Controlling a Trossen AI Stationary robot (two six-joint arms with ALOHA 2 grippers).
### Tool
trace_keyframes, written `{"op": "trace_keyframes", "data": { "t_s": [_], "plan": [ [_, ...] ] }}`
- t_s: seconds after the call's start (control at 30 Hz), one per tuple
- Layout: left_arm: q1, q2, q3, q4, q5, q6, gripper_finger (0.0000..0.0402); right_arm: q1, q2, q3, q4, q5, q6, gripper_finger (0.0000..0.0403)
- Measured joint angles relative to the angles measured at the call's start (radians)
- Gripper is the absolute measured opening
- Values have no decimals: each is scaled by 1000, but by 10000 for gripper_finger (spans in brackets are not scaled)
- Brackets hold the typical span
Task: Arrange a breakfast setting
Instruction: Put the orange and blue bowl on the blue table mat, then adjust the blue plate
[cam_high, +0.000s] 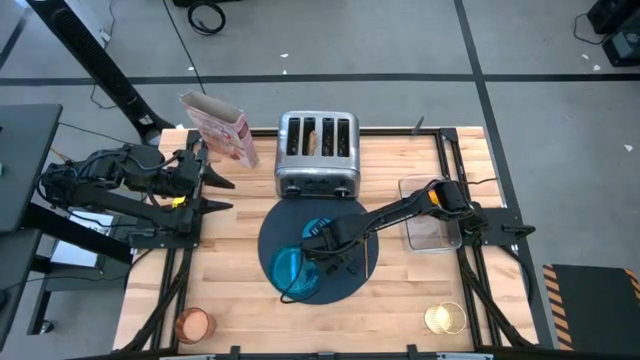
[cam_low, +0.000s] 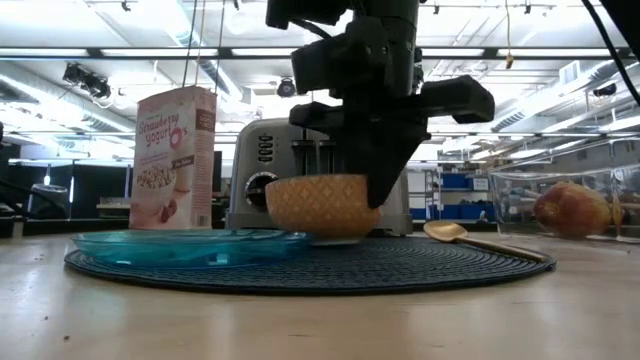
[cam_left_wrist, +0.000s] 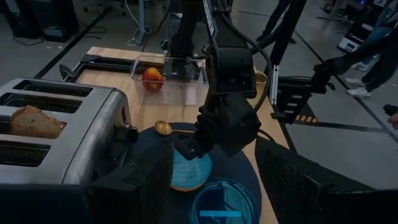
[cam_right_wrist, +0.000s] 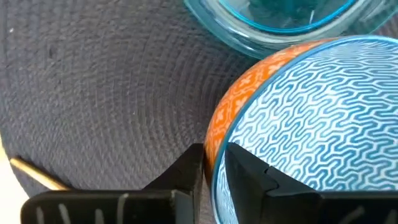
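Note:
A small bowl (cam_high: 318, 232), blue-patterned inside and orange outside, is upright on the round dark navy mat (cam_high: 345, 285), next to the teal plate (cam_high: 290, 270). My right gripper (cam_high: 320, 242) is shut on the bowl's rim. A gold spoon (cam_low: 470, 237) lies on the mat's right part. The toast slice (cam_left_wrist: 34, 121) sticks up from a slot of the chrome toaster (cam_high: 317, 152). The red-orange fruit (cam_left_wrist: 152, 78) lies in a clear container. The copper cup (cam_high: 195, 325) stands at the near left. My left gripper (cam_high: 218, 195) is open and empty at the table's left edge. My right gripper pinches the bowl's rim (cam_right_wrist: 217, 134), one finger (cam_right_wrist: 249, 171) inside the bowl and one (cam_right_wrist: 186, 168) outside it. The fingers come from above, slanting in from the table's right. The bowl is upright with its foot (cam_low: 335, 238) at the mat's surface; whether it is lifted, I cannot tell.
The pink cereal box (cam_high: 220, 125) stands at the far left beside the toaster. The clear container (cam_high: 430, 225) sits at the right. A pale yellow cup (cam_high: 445, 318) stands at the near right. Bare wood lies near the front edge between the two cups.

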Motion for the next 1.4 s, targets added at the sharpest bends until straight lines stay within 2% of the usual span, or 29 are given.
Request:
{"op": "trace_keyframes", "data": {
  "t_s": [0.43,0.67,0.83,0.93,1.13,1.23,1.4],
  "plan": [
    [0,0,0,-8,10,-26,231,20,-2,87,-37,23,33,139],
    [-26,0,0,-35,24,-82,231,68,-2,185,-49,25,118,152],
    [-98,9,0,-33,25,-139,231,116,-2,193,127,20,160,151],
    [-142,30,0,-32,25,-179,231,126,-4,126,336,54,163,151],
    [-224,101,0,-33,10,-279,231,129,0,33,607,138,181,150],
    [-277,154,0,-39,-25,-315,231,159,0,37,633,173,205,150],
    [-370,261,0,-48,-117,-343,231,240,0,125,501,225,324,150]
  ]
}}
